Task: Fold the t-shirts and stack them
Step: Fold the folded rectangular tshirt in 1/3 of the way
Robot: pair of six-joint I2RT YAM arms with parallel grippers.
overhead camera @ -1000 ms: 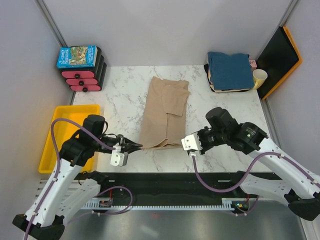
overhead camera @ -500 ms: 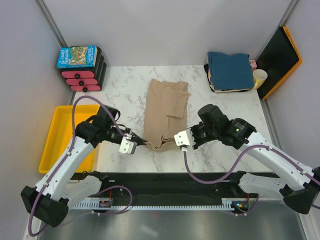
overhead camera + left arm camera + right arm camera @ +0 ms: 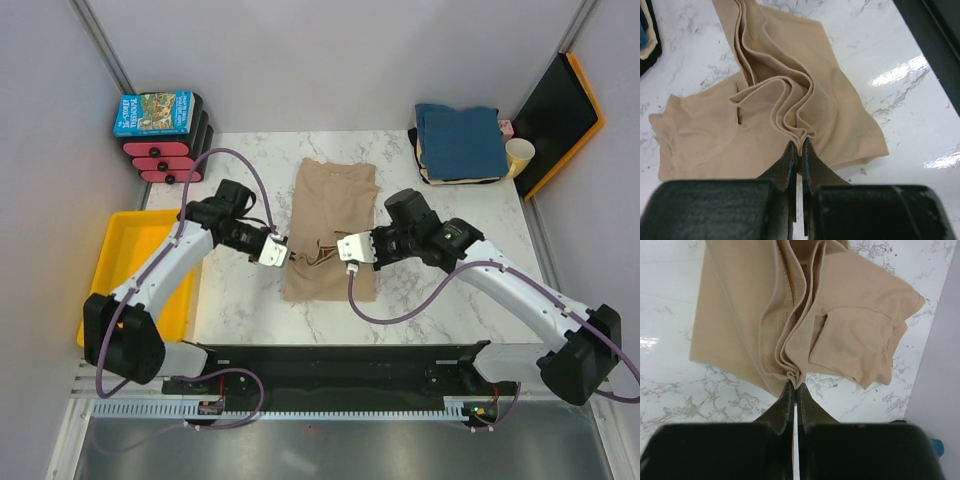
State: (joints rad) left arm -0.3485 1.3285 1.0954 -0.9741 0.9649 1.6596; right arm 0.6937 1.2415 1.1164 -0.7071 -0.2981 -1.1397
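Observation:
The tan-beige t-shirt [image 3: 335, 200] lies lengthways on the marble table, its near end lifted and doubled back over itself. My left gripper [image 3: 288, 250] is shut on the bunched left edge of that shirt [image 3: 790, 110]. My right gripper [image 3: 338, 252] is shut on the bunched right edge [image 3: 790, 325]. Both hold the hem a little above the table, over the shirt's middle. A folded teal-blue t-shirt [image 3: 460, 138] tops a stack of cream and dark ones [image 3: 432, 176] at the back right.
A blue picture-covered box [image 3: 153, 113] sits on black-and-red cases at the back left. A yellow tray [image 3: 122, 262] lies at the left edge. A pale yellow cup [image 3: 519, 155] and a black-and-orange board [image 3: 560, 115] stand at the far right.
Both grippers have carried the shirt's near hem away from the front edge toward the back, folding the lower part over the middle. The arms have drawn closer together.

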